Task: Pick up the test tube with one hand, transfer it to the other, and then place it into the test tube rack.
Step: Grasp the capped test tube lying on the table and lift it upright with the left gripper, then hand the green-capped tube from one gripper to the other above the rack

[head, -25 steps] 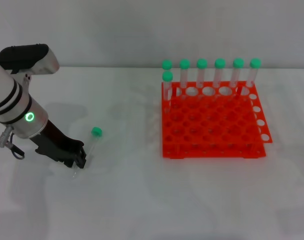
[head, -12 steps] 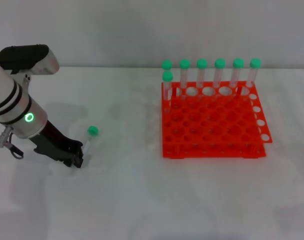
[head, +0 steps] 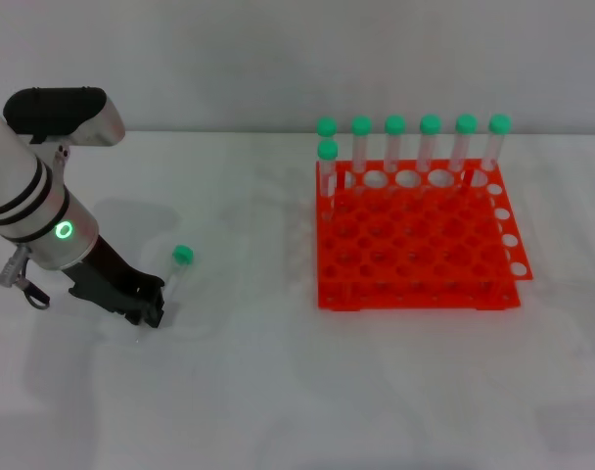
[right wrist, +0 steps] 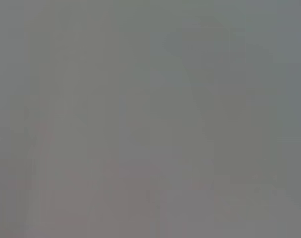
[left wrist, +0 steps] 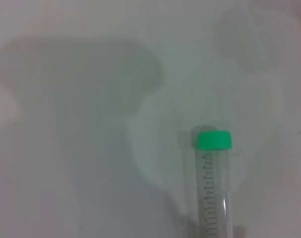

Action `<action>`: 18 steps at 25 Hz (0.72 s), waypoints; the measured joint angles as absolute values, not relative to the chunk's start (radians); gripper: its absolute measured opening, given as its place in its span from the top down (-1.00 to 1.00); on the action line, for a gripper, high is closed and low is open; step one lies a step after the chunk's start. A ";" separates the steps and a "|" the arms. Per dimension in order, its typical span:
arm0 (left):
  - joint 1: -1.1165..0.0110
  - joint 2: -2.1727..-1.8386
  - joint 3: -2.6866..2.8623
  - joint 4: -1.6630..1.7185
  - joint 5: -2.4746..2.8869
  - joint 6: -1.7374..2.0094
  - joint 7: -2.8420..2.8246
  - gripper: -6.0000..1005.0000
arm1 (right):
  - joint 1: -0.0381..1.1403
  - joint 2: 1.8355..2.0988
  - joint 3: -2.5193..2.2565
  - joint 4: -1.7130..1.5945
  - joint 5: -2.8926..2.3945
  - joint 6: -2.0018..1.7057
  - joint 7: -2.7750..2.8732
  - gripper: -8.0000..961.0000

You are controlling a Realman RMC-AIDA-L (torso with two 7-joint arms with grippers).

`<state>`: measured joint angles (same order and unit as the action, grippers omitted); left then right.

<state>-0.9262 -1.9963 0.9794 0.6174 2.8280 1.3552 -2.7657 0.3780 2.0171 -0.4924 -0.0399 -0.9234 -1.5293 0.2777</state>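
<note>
The test tube (head: 176, 277), clear with a green cap, lies slanted on the white table at the left, cap end pointing away from me. My left gripper (head: 154, 310), black on a white-silver arm with a green ring light, is closed on the tube's lower end. The left wrist view shows the capped upper part of the tube (left wrist: 215, 188) over the white table. The orange-red test tube rack (head: 415, 292) stands at the right, well apart from the gripper. The right gripper is out of view; the right wrist view shows only blank grey.
Seven green-capped tubes (head: 395, 137) stand upright in the rack: six along its back row and one at its left end in the second row. The white table (head: 278, 392) stretches between the gripper and the rack.
The tube's cap end has shifted slightly left and back along with the left gripper. The left arm has moved a little to the right. The rack and its tubes have not moved.
</note>
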 joint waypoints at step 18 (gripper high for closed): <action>-0.847 -2.000 0.923 0.845 2.610 1.327 -2.562 0.63 | 0.374 2.012 -0.532 -0.051 -0.925 -1.539 0.347 -0.74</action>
